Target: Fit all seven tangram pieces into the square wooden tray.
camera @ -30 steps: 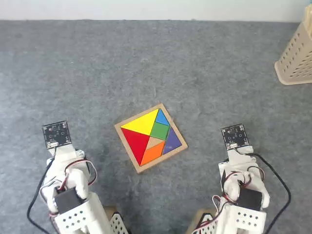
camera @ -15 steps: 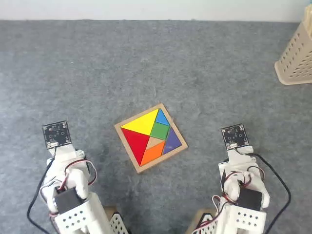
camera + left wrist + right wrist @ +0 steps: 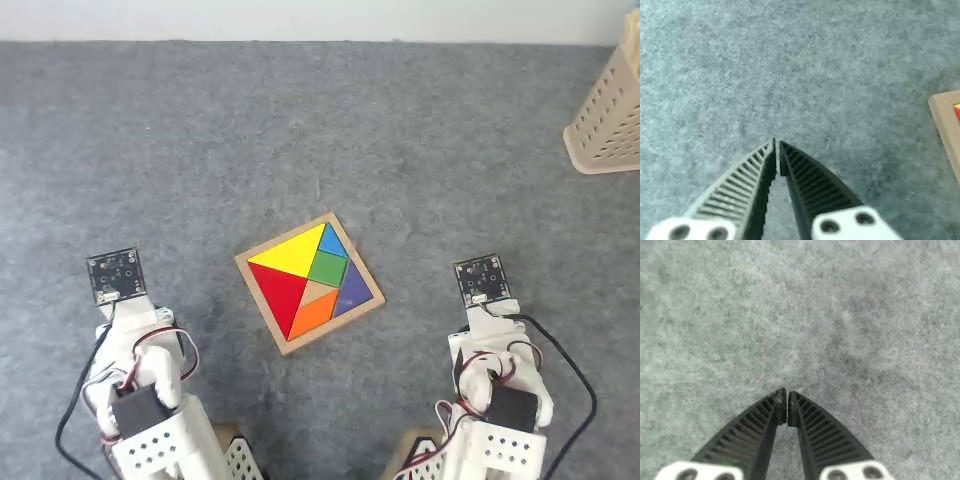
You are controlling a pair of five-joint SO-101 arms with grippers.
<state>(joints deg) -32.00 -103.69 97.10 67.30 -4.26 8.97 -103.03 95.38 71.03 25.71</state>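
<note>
The square wooden tray lies tilted at the middle of the grey carpet, with its corner showing in the left wrist view. Inside it lie a yellow triangle, a red triangle, a blue piece, a green square, a tan piece, an orange piece and a purple triangle, fitted flat together. My left gripper is shut over bare carpet, drawn back at the near left of the tray. My right gripper is shut over bare carpet at the near right.
A cream perforated basket stands at the far right edge. The left arm's base and the right arm's base sit at the near edge. Open carpet surrounds the tray on all sides.
</note>
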